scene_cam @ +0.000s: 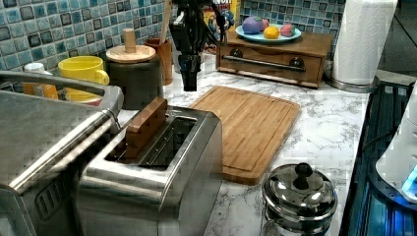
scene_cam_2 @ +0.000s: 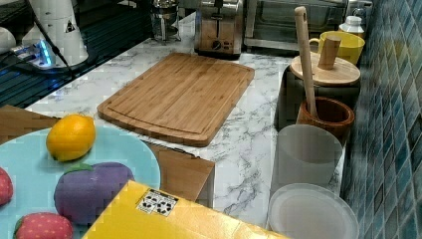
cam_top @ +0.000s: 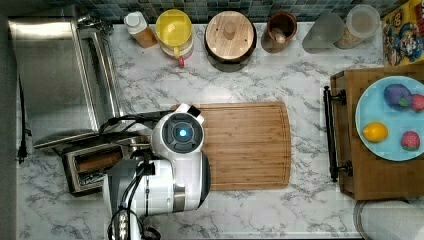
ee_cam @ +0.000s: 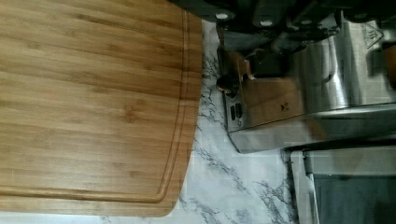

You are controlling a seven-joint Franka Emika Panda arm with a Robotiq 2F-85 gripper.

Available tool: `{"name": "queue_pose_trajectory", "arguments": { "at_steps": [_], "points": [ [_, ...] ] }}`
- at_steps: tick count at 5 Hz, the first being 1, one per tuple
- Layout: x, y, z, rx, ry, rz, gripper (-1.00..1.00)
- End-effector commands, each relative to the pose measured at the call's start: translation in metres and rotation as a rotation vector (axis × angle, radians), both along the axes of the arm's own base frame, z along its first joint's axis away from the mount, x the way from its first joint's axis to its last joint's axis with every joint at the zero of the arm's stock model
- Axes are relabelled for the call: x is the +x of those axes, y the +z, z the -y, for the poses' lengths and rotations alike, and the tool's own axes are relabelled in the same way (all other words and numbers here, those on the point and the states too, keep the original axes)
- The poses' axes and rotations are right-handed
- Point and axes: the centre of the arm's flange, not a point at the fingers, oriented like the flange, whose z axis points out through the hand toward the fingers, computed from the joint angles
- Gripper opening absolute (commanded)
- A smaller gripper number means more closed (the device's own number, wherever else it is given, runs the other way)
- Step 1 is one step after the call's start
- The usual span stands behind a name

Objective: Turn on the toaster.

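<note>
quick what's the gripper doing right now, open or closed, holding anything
Gripper: above the counter near the toaster; nearly closed.

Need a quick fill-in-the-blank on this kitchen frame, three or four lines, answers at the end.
1. A piece of ____ stands in one slot of the toaster.
2. The wooden cutting board lies on a counter patterned like ____.
3. In the top view, the toaster sits to the ____ of the cutting board.
4. The blue plate holding toy fruit rests on a ____ box with a bar handle.

Missing words: bread; marble; left; wooden
</note>
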Motion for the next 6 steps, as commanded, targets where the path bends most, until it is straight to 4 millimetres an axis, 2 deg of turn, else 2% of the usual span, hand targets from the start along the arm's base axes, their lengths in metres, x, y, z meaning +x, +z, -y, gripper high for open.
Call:
{"name": "queue_pose_trajectory", "arguments": {
  "at_steps": [1,3,4,5,6],
  "points": [
    [-0.019,-0.016,-0.036,-0.006,0.093,-0.007,-1.0],
    [-0.021,-0.021,-0.04,0.043,0.117,-0.016,-1.0],
    [-0.024,-0.027,-0.052,0.022,0.152,-0.016,-1.0],
    [-0.017,-0.042,-0.054,-0.019,0.125,-0.05,-1.0],
    [-0.016,-0.048,-0.048,-0.049,0.077,-0.017,-1.0]
  ]
}}
